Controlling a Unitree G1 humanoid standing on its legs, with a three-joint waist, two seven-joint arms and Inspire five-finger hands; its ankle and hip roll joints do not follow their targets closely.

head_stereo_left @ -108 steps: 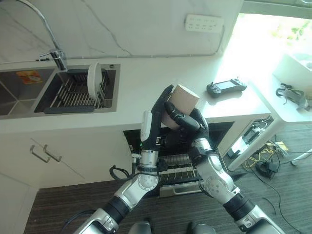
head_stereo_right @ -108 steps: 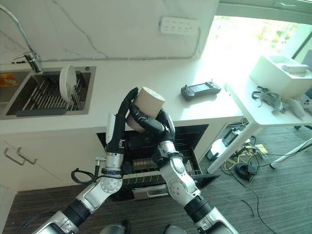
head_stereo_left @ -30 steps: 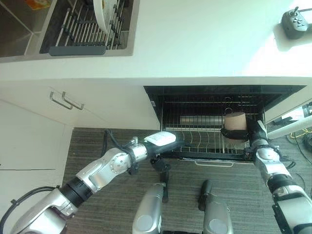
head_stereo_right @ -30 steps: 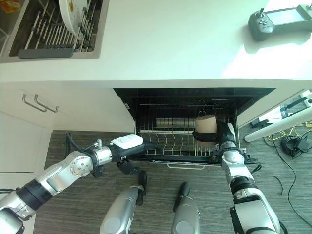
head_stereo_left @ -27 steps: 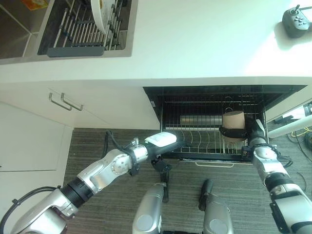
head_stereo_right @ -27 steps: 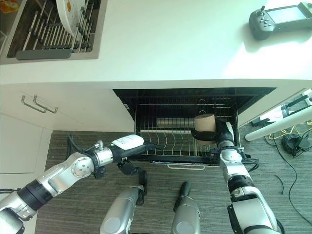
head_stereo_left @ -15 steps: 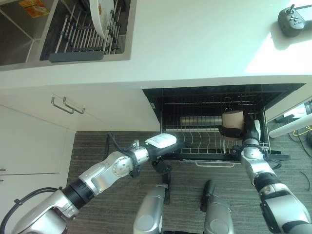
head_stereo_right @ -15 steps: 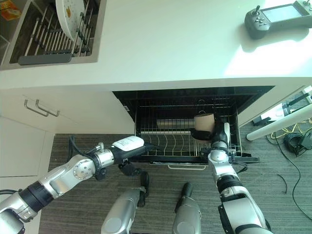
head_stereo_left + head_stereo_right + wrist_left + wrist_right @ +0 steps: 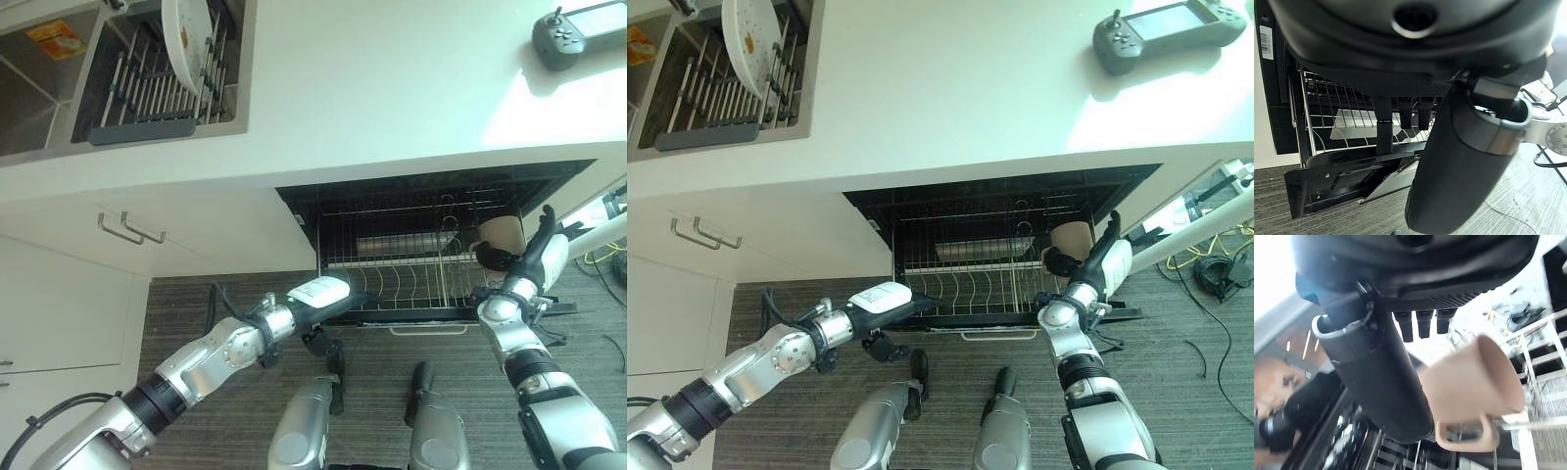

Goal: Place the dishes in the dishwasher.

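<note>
Mug: we see the beige mug (image 9: pixel 1073 238) at the right end of the dishwasher rack (image 9: pixel 411 284), tilted, with its handle showing in the right wrist view. It seems to lean on the wires, but we cannot tell if it is fully seated.

Right hand: the right hand (image 9: pixel 1105 257) is just beside the mug, its fingers (image 9: pixel 1419 322) straight and spread apart, clamped on nothing. We cannot tell if the thumb touches the mug.

Left hand: the left hand (image 9: pixel 335 299) is low at the front edge of the rack. In its wrist view the fingers (image 9: pixel 1383 127) reach straight down to the dark front lip and do not curl round it. We judge that it steadies the rack.

Step in hand: we judge that it is the release of the mug into the rack.

How to do it well: we draw the right hand away from the mug in a straight line, with the fingers wide, so that no finger hooks the handle or tips the mug. The left hand should hold the rack quiet during this.

Risk: the mug is tilted and may roll between the prongs if we brush it.

What remains: a white plate (image 9: pixel 185 33) stands in the sink rack (image 9: pixel 147 93) above, so we think more dishes wait.
</note>
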